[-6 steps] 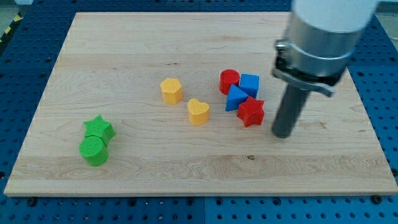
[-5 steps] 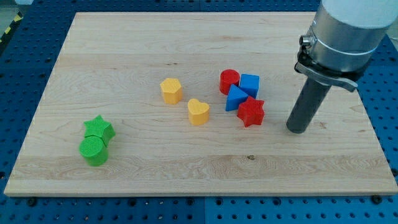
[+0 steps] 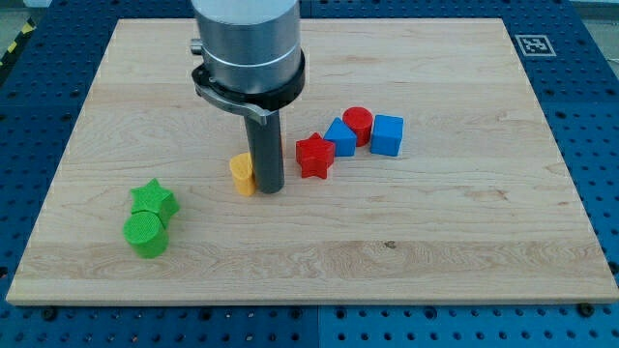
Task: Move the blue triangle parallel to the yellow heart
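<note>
My tip (image 3: 268,188) sits against a yellow block (image 3: 242,174) (shape hidden; no hand here); the blue triangle (image 3: 339,138) touches the red star (image 3: 313,156); pushing it could drag neighbours.

My tip (image 3: 268,188) touches a partly hidden block (image 3: 242,174) (perhaps the heart), the triangle (image 3: 339,138) well to the view's right.

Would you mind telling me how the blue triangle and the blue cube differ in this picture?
Shape: the blue triangle is a wedge with a pointed outline, while the blue cube is square-sided. Position: the blue triangle lies left of the red cylinder, the blue cube right of it. Neighbours: the blue triangle sits right beside the red star, the blue cube far from it. Both share the same blue and lie right of my tip.
</note>
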Motion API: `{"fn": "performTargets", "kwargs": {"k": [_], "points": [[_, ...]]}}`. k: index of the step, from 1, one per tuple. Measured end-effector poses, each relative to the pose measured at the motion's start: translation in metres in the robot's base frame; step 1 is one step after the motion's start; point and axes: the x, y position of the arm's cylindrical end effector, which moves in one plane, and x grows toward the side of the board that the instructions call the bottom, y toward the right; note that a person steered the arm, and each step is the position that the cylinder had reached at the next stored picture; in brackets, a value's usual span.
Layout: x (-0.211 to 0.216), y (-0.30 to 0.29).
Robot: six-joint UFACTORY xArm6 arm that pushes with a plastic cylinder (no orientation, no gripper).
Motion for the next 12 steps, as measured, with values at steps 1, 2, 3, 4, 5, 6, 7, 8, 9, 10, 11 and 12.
{"fn": "performTargets", "kwargs": {"k": [1, 2, 3, 4, 5, 6, 7, 8, 9, 10, 11, 12], "points": [[0.009, 0.067], [0.007, 0.095], [-0.019, 0.065], [-0.034, 0.017], [-0.058, 0.002], [-0.067, 0.011], [-0.073, 0.053], [-0.075, 0.059], [-0.077, 0.075], [-0.071, 0.091], [-0.049, 0.102], [-0.041, 0.113]]}}
